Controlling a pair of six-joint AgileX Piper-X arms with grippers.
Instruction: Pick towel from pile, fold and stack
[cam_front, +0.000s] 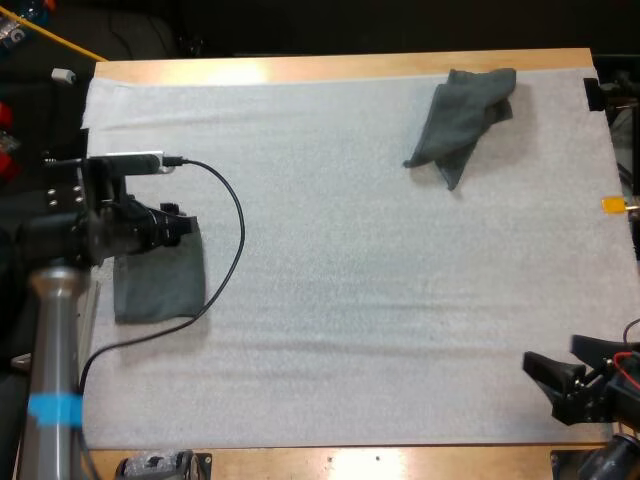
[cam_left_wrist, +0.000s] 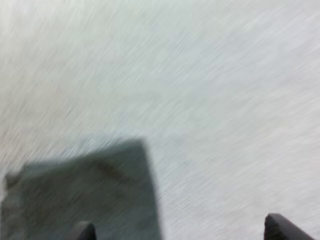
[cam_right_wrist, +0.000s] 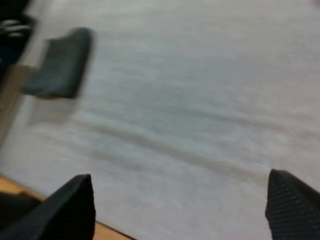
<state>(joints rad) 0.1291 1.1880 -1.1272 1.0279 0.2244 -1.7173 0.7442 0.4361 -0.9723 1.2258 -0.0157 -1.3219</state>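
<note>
A folded dark grey-green towel (cam_front: 158, 282) lies flat near the mat's left edge. My left gripper (cam_front: 186, 226) hovers over its far end, open and holding nothing. From the left wrist, the folded towel (cam_left_wrist: 85, 195) lies beneath one finger of the left gripper (cam_left_wrist: 180, 232), with bare mat under the other. A crumpled towel (cam_front: 465, 118) sits at the mat's far right. My right gripper (cam_front: 548, 385) hovers high at the near right corner, open and empty. Beyond the left finger of the right gripper (cam_right_wrist: 180, 210), the folded towel (cam_right_wrist: 62, 70) shows far across the mat.
The white mat (cam_front: 380, 280) covers most of the wooden table (cam_front: 300, 68). A black cable (cam_front: 235, 240) loops from my left arm over the mat beside the folded towel.
</note>
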